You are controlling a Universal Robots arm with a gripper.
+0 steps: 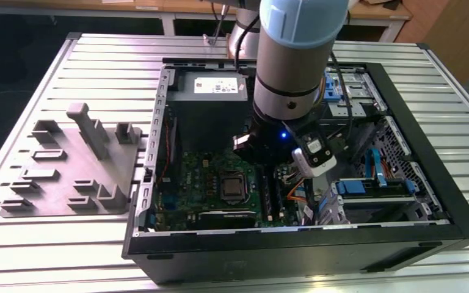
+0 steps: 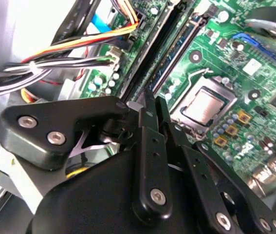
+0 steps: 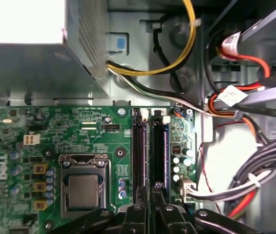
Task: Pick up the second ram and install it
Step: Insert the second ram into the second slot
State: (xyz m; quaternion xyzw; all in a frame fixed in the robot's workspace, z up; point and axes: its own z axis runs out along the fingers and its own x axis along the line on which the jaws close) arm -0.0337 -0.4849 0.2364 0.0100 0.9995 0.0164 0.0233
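Observation:
The second ram [image 3: 157, 146] is a thin dark stick standing on edge in the memory slot nearer the cables, on the green motherboard [image 3: 40, 131]. In the second wrist view the second ram [image 2: 145, 68] runs away from my fingertips. My gripper [image 3: 155, 187] is down inside the open computer case with its black fingers [image 2: 150, 131] pressed close together on the stick's middle. The neighbouring slot [image 3: 138, 151], on the processor side, lies parallel right beside it. In the exterior view the arm's wrist [image 1: 283, 140] hangs over the board and hides the fingers.
The processor socket [image 3: 83, 187] sits beside the slots. Bundled cables [image 3: 235, 112] crowd the other side, near the blue drive brackets [image 1: 373, 183]. The power supply [image 1: 210, 85] fills the case's far end. A grey fixture plate [image 1: 63, 177] with upright blocks lies on the table at the exterior view's left.

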